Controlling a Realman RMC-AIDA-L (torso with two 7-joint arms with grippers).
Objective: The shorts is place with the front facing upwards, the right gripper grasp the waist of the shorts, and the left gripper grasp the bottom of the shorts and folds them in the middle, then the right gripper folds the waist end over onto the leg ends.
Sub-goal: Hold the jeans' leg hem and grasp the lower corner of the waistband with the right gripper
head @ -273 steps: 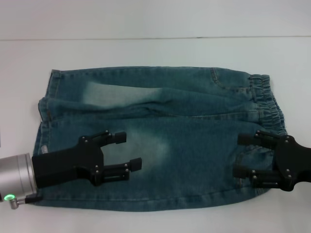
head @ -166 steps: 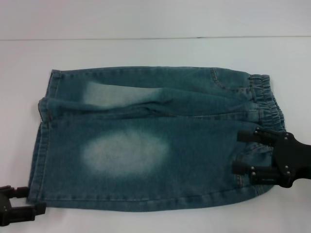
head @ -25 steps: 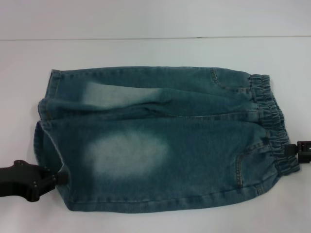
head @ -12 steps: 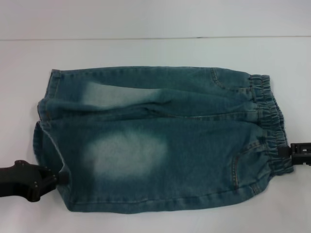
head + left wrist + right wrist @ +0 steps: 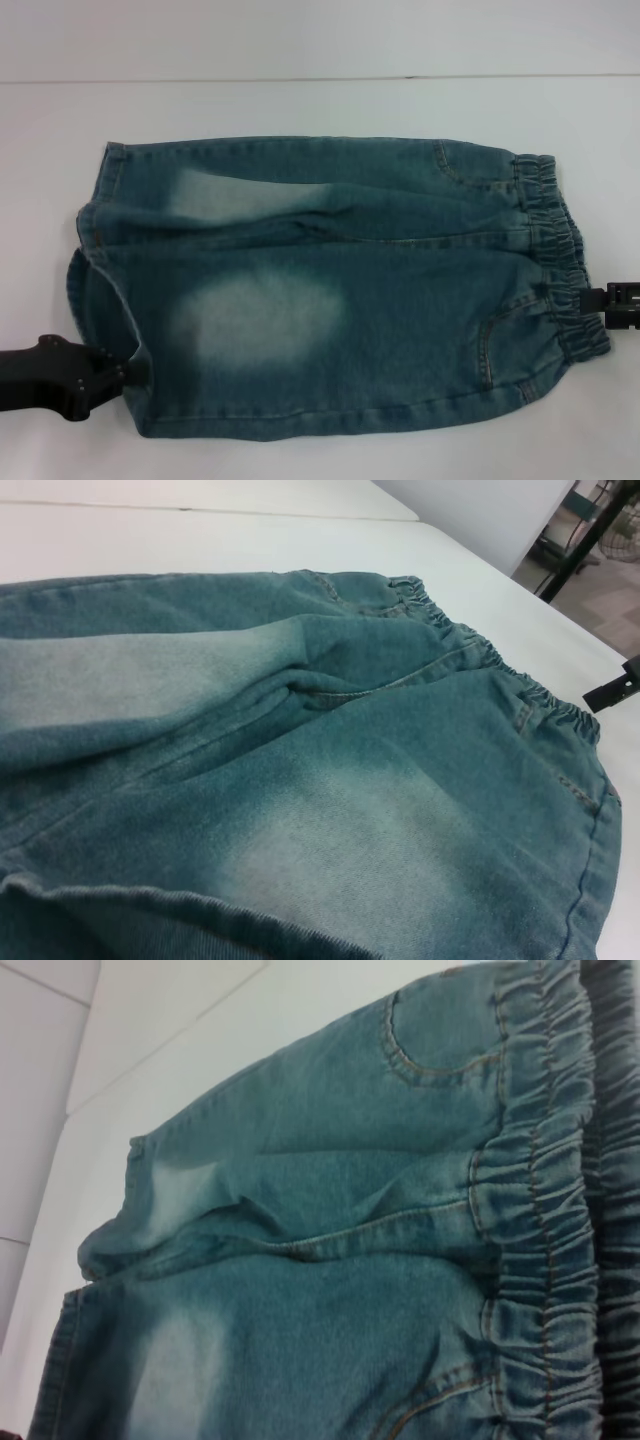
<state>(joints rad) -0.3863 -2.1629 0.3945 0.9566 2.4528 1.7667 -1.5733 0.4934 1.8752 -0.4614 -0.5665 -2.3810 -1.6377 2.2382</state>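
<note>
Head view: the shorts (image 5: 330,290) lie flat on the white table (image 5: 300,105), waistband (image 5: 560,260) toward my right, leg hems toward my left. My left gripper (image 5: 128,372) sits at the near left corner, its tip pressed into the bottom of the shorts (image 5: 95,290); the near leg hem is pulled up and curled inward there. The fingers stand nearly closed, most likely with the hem cloth between them. My right gripper (image 5: 600,303) shows only as a black block at the frame's right edge, touching the elastic waistband; its finger spacing is not readable.

Left wrist view: denim fills most of the frame, a pale worn patch (image 5: 340,830) in the near cloth, a raised fold across the middle. The gathered waistband (image 5: 470,640) lies at the far end. A black piece of my right gripper (image 5: 612,690) shows beside it.

Right wrist view: close on the puckered waistband (image 5: 540,1260) with orange stitching; leg ends (image 5: 100,1250) lie far off. My own fingers are not visible.
</note>
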